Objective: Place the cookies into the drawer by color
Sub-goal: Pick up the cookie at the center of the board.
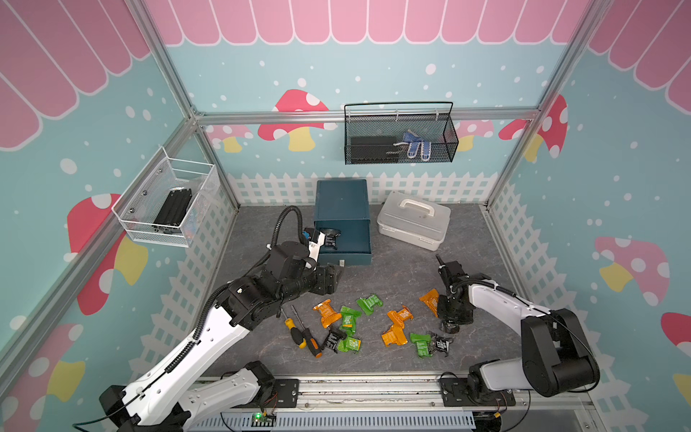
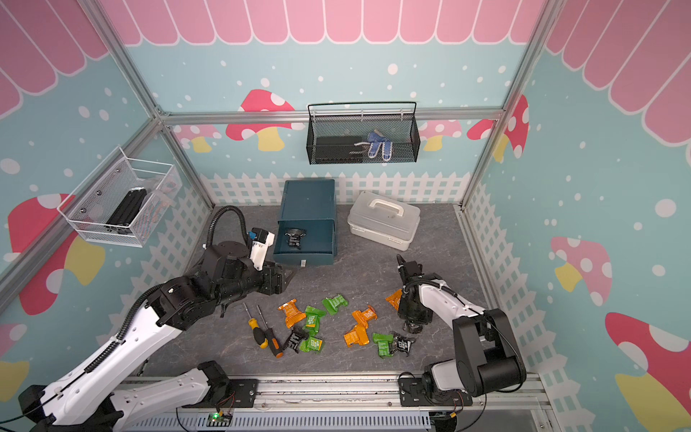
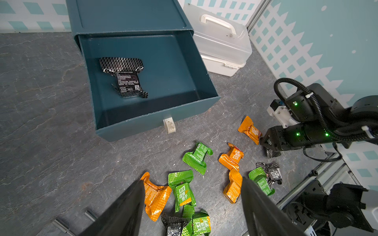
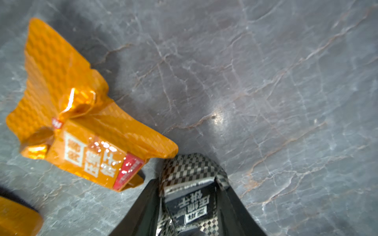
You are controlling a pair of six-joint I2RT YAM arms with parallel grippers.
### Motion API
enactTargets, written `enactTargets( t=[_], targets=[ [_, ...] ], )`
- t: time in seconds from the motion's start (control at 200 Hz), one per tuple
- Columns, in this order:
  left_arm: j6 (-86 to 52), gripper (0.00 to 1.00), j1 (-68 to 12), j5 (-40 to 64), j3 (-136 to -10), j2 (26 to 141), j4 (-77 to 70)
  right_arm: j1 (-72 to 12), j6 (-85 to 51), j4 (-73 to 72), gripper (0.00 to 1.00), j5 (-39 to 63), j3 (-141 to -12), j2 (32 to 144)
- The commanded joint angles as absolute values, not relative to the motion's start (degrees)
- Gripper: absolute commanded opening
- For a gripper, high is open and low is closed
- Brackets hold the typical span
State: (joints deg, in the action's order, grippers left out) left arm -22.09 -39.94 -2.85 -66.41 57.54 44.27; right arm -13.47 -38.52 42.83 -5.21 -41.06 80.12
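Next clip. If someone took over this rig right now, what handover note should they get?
Grippers: the left gripper is open and empty, hovering between the open drawer and the cookie pile. The right gripper is closed on the gripped black cookie, which lies on the table.
Done: one stored black cookie lies in the open drawer.
Left: carry the gripped black cookie there. Four orange cookies, four green cookies and two loose black cookies lie unsorted on the table.
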Motion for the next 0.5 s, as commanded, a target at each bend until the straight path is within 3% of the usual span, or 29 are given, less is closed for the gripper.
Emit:
enactTargets(
  t=[0.0,0.11,0.495],
  targets=[
    [-21.80,0.77,-40.39,-3.76,-66.46,56.84,43.56,-13.27,-38.41,44.16,0.41,-5.42,-39.92,78.69],
    [-21.90,0.77,-40.34,-2.79,-66.46,57.16,42.89,-13.27,-37.76,44.09,0.31,-4.69,-40.42,77.56],
    [-22.84,0.77,-40.36,-0.10,-65.48,58.71,37.70,-14.84,-35.06,50.43,0.31,-2.96,-51.19,69.78]
  ],
)
